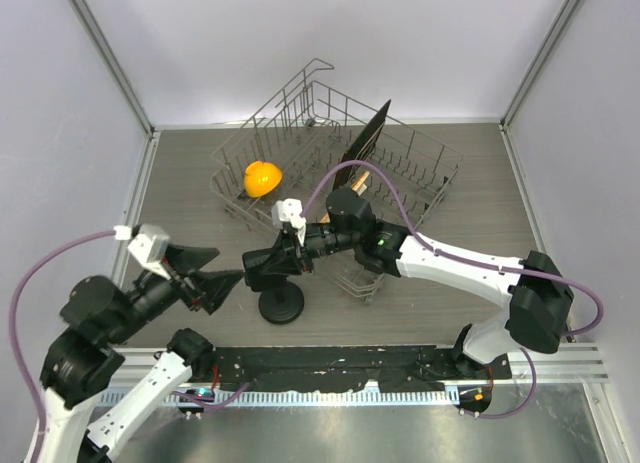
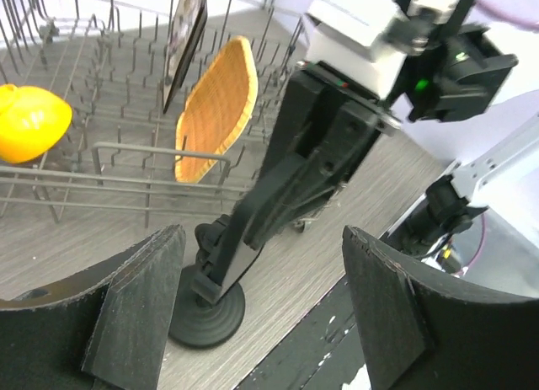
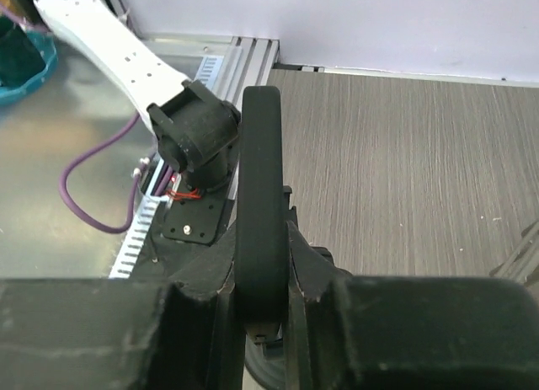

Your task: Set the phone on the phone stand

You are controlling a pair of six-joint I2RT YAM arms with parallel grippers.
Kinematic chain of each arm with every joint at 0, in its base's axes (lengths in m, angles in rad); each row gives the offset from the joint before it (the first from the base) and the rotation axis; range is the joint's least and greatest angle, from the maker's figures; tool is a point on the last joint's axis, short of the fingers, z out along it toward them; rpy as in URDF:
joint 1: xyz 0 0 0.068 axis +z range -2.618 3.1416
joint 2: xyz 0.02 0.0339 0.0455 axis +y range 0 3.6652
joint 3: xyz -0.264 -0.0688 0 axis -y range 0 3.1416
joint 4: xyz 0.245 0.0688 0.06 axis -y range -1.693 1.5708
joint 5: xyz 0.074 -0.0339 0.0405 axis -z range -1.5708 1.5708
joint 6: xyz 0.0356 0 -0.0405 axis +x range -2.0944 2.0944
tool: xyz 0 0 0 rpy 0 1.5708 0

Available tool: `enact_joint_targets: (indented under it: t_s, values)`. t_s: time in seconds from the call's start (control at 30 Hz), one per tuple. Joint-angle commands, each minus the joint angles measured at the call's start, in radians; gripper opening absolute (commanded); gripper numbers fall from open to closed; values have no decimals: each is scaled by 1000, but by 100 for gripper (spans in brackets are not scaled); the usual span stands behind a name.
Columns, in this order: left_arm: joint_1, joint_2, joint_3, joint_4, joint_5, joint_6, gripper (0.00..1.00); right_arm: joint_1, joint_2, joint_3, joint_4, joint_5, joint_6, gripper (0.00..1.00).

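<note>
Phone (image 3: 257,196) stand in right gripper (image 3: 261,310), phone in wire rack; left gripper (image 2: 261,272) agape

A robot lab cell: white panel walls (image 1: 300,33), aluminium frame (image 1: 110,58), wood-grain table (image 1: 500,198).

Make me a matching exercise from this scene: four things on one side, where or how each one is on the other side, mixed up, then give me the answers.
Things:
1. phone
2. phone stand
3. yellow object
4. left gripper

States:
A. open, holding nothing
B. lying inside the wire rack
C. clamped in the right gripper
D. standing upright in the wire rack

Pairs: 1-D, 2-C, 3-B, 4-A.
</note>
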State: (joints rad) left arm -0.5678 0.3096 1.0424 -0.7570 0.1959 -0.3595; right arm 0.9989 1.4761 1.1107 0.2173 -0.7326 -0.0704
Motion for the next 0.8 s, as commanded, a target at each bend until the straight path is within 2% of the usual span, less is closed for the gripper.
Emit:
enact_joint_targets:
  t_s: [0.0, 0.13, 0.2, 0.3, 0.43, 0.7, 0.77]
  values:
    - [3, 97, -35, 54, 80, 89, 80, 15, -69, 58, 21, -77, -183, 1]
    - [3, 144, -56, 88, 190, 154, 81, 21, -89, 41, -44, -87, -196, 1]
    - [3, 161, -62, 102, 240, 163, 78, 26, -99, 37, -64, -68, -204, 1]
    - [3, 183, -77, 125, 309, 178, 69, 26, -106, 21, -75, -60, -206, 1]
    - [3, 223, -71, 110, 388, 208, 51, 26, -108, 15, -81, -60, -190, 3]
    - [3, 290, -70, 47, 444, 263, 38, 26, -117, -3, -69, -50, -158, 16]
    - [3, 296, -71, 45, 441, 272, 23, 26, -122, -6, -67, -45, -154, 19]
